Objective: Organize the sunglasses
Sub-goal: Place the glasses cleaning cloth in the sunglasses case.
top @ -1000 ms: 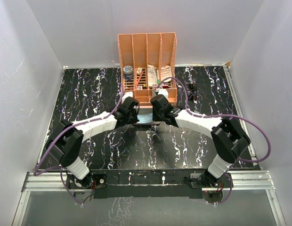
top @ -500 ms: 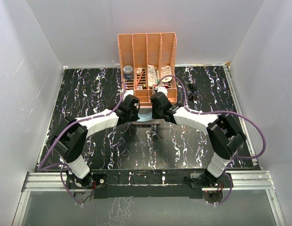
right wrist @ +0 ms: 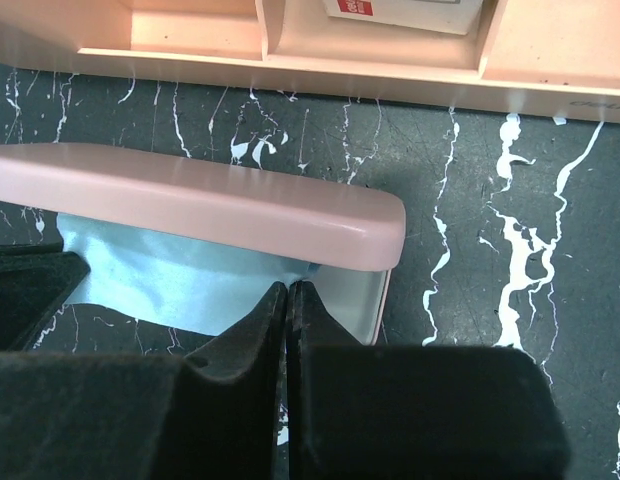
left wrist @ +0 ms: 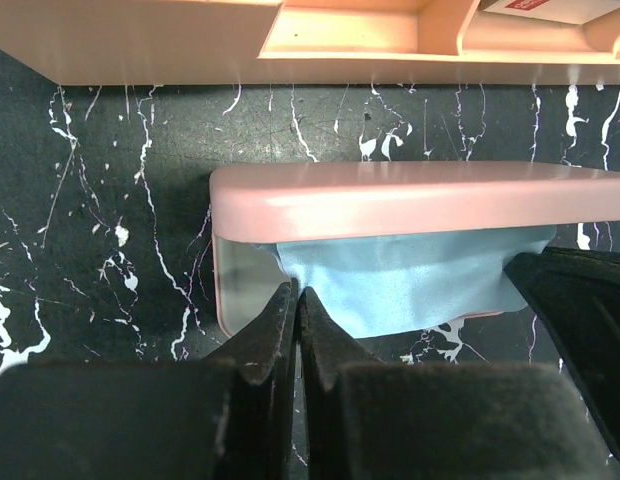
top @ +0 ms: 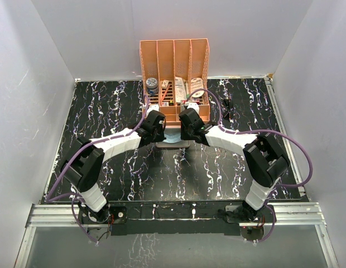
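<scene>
The pink case point(left wrist: 410, 195) lies open on the table just before the organizer, its lid raised over the grey tray point(right wrist: 365, 300). A light blue cloth point(left wrist: 410, 285) spreads out of the tray toward me. My left gripper point(left wrist: 297, 292) is shut on the cloth's left corner. At the right corner point(right wrist: 160, 280) my right gripper point(right wrist: 288, 287) is shut in the same way. From above, both grippers point(top: 161, 133) point(top: 183, 133) meet at the case point(top: 173, 144). The sunglasses are hidden.
The orange desk organizer point(top: 174, 61) stands right behind the case, with boxes and small items in its compartments. A small black thing point(top: 225, 105) lies on the table to its right, too small to identify. White walls close in both sides.
Both grippers have moved a little farther from the bases toward the organizer, carrying the cloth corners in under the case lid.
</scene>
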{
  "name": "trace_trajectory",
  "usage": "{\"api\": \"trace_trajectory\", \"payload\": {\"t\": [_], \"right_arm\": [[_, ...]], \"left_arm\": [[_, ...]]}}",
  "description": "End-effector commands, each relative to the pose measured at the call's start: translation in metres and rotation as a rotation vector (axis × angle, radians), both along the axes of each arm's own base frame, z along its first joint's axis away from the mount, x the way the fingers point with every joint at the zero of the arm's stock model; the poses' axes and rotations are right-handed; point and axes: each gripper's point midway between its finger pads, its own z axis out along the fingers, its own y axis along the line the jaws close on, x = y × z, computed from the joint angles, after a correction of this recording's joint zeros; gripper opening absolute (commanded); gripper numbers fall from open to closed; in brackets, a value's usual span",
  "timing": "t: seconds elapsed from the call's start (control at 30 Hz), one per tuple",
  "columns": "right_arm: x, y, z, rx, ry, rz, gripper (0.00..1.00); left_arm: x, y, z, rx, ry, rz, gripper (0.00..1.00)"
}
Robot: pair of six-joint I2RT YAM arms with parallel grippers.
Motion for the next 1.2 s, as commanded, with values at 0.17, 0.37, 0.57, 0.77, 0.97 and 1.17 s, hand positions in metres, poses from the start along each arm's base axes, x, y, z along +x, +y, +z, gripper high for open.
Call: {"api": "trace_trajectory", "payload": {"t": [0.17,0.37,0.57,0.77,0.97,1.17], "right_arm": [[0.019,0.013,0.034,0.064,-0.090,0.011,0.00],[0.019,0.012,0.047,0.079,-0.116,0.006,0.00],[0.021,0.012,0.055,0.085,-0.130,0.003,0.00],[0.020,0.010,0.065,0.097,-0.144,-0.004,0.00],[0.019,0.013,0.060,0.097,-0.131,0.011,0.00],[0.017,0.014,0.041,0.087,-0.101,0.017,0.00]], "left_arm": [[0.011,-0.005,0.019,-0.009,-0.034,-0.009,0.00],[0.012,-0.003,0.027,-0.014,-0.053,-0.007,0.00],[0.013,-0.002,0.029,0.001,-0.056,-0.009,0.00],[0.014,-0.002,0.031,0.001,-0.059,-0.009,0.00],[0.013,-0.003,0.024,0.006,-0.045,-0.015,0.00],[0.013,-0.002,0.015,0.015,-0.037,-0.014,0.00]]}}
